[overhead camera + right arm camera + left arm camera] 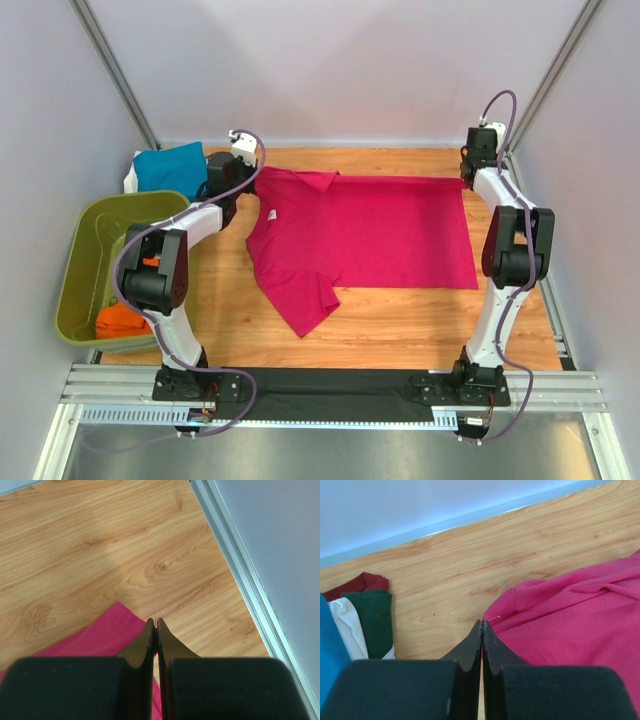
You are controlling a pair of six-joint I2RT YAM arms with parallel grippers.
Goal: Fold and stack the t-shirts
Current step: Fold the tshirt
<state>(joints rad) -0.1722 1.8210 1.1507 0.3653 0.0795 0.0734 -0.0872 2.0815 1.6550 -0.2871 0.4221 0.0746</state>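
A magenta-pink t-shirt (370,240) lies spread on the wooden table, with one sleeve pointing toward the near edge. My left gripper (253,183) is at its far left corner, shut on the cloth's edge; in the left wrist view the gripper (482,623) has its jaws together with pink cloth (570,620) at the tips. My right gripper (466,180) is at the far right corner; in the right wrist view the gripper (153,621) is shut on the pink corner (100,635). A teal-blue shirt (168,165) tops a folded stack at the back left. An orange shirt (122,320) lies in the basket.
An olive-green plastic basket (85,250) stands at the table's left side. The folded stack shows white (350,630), dark green (375,620) and maroon (365,582) layers in the left wrist view. Walls close the back and both sides; a metal rail (240,575) runs along the right.
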